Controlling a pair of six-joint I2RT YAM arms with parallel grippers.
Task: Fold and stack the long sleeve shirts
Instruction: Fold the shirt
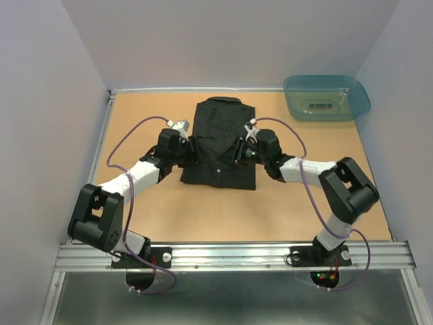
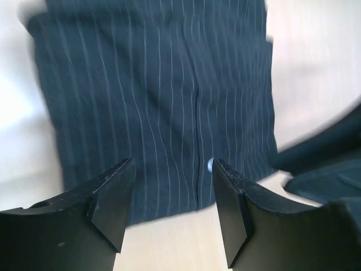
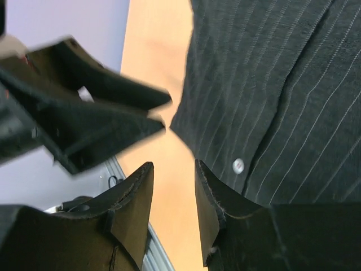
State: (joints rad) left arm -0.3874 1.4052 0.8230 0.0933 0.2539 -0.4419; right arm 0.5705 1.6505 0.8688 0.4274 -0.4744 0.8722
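A black long sleeve shirt (image 1: 218, 139) with thin pale pinstripes lies flat, front up, in the upper middle of the top view. Its collar (image 1: 223, 102) points to the top of the frame. The sides are folded in to a narrow oblong, buttoned, with a small pale button (image 3: 238, 165) on the placket.

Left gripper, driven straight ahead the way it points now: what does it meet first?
Probably the black shirt, at its near edge by the button placket; the left gripper has open jaws framing it. Depth is unclear.
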